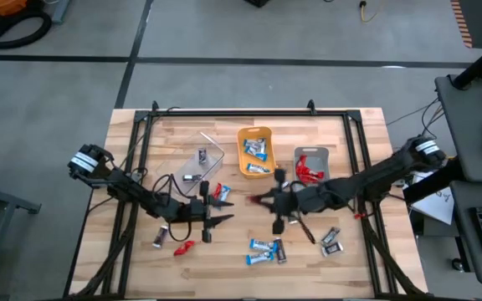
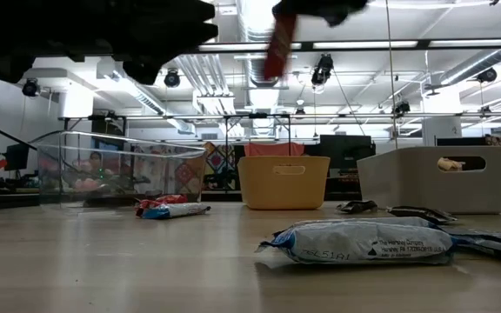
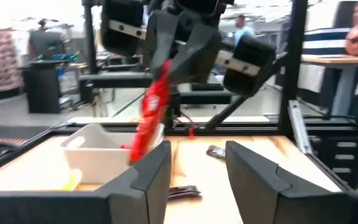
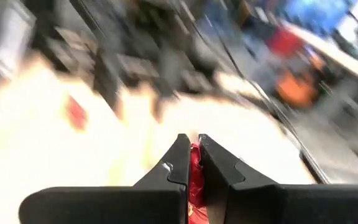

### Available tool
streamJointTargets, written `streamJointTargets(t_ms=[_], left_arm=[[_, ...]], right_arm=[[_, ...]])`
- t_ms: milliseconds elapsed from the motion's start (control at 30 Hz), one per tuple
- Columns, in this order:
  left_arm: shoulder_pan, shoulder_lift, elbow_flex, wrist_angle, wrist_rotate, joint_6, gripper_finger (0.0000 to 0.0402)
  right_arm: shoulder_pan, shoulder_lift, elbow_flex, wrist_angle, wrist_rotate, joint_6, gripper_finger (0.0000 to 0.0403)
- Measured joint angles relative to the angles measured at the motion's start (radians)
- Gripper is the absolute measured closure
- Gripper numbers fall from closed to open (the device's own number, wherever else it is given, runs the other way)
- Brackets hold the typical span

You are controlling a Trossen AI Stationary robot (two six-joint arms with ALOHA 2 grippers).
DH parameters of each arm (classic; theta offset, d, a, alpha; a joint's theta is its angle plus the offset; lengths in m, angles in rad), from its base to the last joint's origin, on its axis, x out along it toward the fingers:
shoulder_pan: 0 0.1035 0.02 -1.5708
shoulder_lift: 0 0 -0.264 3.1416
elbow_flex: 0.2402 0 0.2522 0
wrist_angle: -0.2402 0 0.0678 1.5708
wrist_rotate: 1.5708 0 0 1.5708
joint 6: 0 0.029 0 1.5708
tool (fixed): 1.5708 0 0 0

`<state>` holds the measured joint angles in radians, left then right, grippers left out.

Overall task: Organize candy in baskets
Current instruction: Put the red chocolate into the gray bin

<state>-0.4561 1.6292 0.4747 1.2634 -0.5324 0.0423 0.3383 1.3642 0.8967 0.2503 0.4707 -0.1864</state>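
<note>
My right gripper (image 1: 262,201) is over the middle of the table, shut on a red candy (image 3: 148,121) that hangs high above the tabletop (image 2: 278,43). My left gripper (image 3: 197,155) stands open just left of it (image 1: 217,221), with nothing between its fingers. At the far side stand the clear basket (image 1: 201,163), the orange basket (image 1: 255,150) with blue-and-white candy, and the grey basket (image 1: 312,165) with red candy. Loose candy lies on the table: a red one (image 1: 184,247), a dark one (image 1: 159,237), blue-and-white ones (image 1: 264,247) and silver-grey ones (image 1: 330,240). My right gripper pinches the red candy by its upper end (image 3: 161,73) between its two fingers. The fingers (image 4: 180,163) come from the table's right side, slanting a little downward. The candy hangs below them, tilted, clear of the table.
A red and a blue-and-white candy (image 1: 222,194) lie close to my left gripper, by the clear basket. A black frame (image 1: 249,112) runs along the table's far edge and sides. The near strip of the table holds most of the loose candy (image 2: 359,242).
</note>
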Motion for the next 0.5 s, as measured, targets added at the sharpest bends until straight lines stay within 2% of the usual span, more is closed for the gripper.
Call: streamJointTargets(t_ms=[133, 200, 367, 500], left_arm=[[0.0, -0.001, 0.0, -0.005, -0.026, -0.019, 0.0262], [0.0, -0.001, 0.0, -0.006, -0.041, -0.026, 0.0263], [0.0, -0.001, 0.0, -0.008, -0.054, -0.03, 0.0265], [0.0, -0.002, 0.003, -0.008, -0.055, -0.03, 0.0265]], right_arm=[[-0.039, -0.103, 0.0, -0.379, 0.249, 0.221, 0.039], [-0.073, -0.147, 0.0, -0.585, 0.317, 0.403, 0.039], [-0.168, -0.19, -0.001, -0.97, 0.323, 0.875, 0.039], [-0.222, -0.178, -0.006, -1.14, 0.321, 1.113, 0.039]])
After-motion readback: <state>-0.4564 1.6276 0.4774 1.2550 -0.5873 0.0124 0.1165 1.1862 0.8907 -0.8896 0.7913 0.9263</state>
